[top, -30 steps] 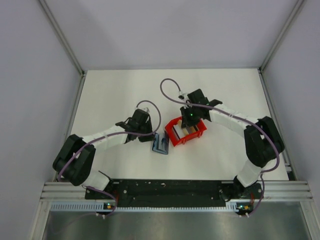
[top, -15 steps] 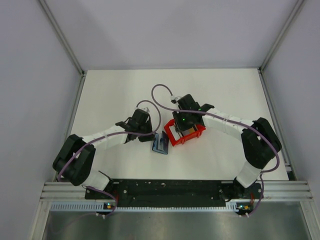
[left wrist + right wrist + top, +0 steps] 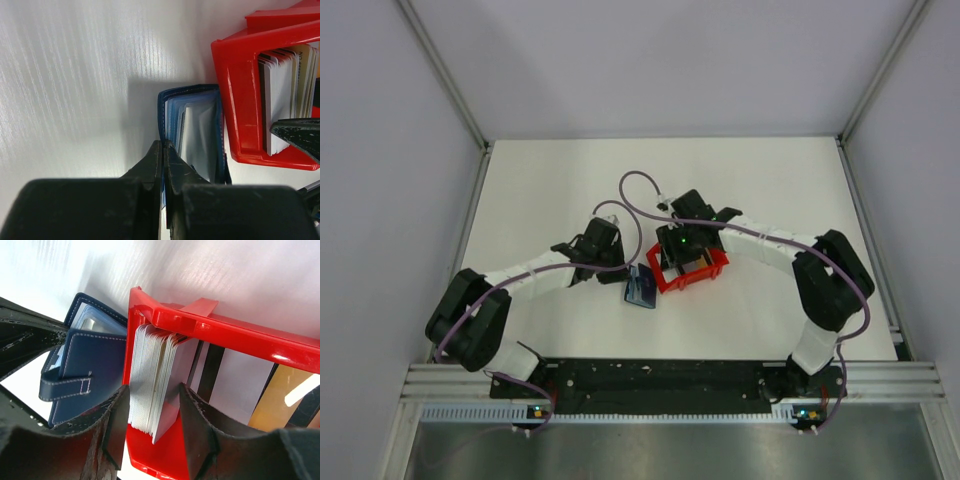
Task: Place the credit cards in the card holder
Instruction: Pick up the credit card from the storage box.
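Note:
The card holder (image 3: 641, 289) is a navy wallet lying open on the table, just left of the red bin (image 3: 665, 281). My left gripper (image 3: 626, 274) is shut on its left cover; in the left wrist view the closed gripper (image 3: 164, 144) pinches the blue edge of the card holder (image 3: 197, 130). A stack of white credit cards (image 3: 150, 375) stands on edge at the left end of the bin (image 3: 240, 330). My right gripper (image 3: 154, 395) is open and straddles this stack without squeezing it. A tan card (image 3: 272, 400) stands further right in the bin.
In the right wrist view the card holder (image 3: 85, 360) almost touches the bin's left wall, with my left fingers (image 3: 25, 335) beyond it. In the left wrist view one right finger (image 3: 297, 135) reaches over the cards (image 3: 280, 100). Walls close off the table's back and sides.
My right gripper has moved left across the bin and now sits over the card stack at its left end. The left arm and the card holder have not moved.

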Robot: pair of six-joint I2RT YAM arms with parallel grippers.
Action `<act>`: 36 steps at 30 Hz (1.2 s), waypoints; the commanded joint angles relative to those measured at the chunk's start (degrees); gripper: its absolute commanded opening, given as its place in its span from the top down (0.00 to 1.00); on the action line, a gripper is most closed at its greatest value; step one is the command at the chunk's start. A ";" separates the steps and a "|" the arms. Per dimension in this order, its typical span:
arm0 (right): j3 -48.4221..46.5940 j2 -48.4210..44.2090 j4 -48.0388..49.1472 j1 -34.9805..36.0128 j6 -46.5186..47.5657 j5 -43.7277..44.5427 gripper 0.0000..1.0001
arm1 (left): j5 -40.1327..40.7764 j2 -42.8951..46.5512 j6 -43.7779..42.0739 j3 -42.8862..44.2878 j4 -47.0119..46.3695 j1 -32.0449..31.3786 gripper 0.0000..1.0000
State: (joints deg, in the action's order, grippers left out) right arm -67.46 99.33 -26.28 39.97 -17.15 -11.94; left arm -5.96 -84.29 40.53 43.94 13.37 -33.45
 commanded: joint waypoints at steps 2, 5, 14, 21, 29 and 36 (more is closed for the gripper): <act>-2.50 1.66 1.23 0.73 -2.01 -3.26 0.56 | 0.51 0.27 -0.37 1.93 -1.59 0.23 1.00; -2.15 0.52 1.76 0.73 -2.45 -2.91 0.56 | 0.51 0.18 -0.45 2.11 -1.41 0.14 1.00; -1.89 -1.24 3.34 0.64 -5.17 -5.11 0.56 | 0.51 0.62 -0.28 1.93 -1.41 0.23 1.00; -1.18 -2.65 4.04 0.64 -6.06 -4.58 0.59 | 0.33 0.53 -0.45 1.85 -1.33 0.23 1.00; -0.74 -3.44 4.57 0.64 -6.67 -4.23 0.60 | 0.07 0.53 -0.37 1.85 -1.59 0.23 1.00; -0.48 -3.44 4.75 0.38 -6.94 -4.23 0.66 | -0.02 0.27 -0.37 1.85 -1.76 0.23 1.00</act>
State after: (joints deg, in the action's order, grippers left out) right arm -67.90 98.39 -24.93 39.97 -23.09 -14.41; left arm -5.58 -84.29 40.49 43.94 13.82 -33.39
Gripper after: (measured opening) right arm 0.356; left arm 0.010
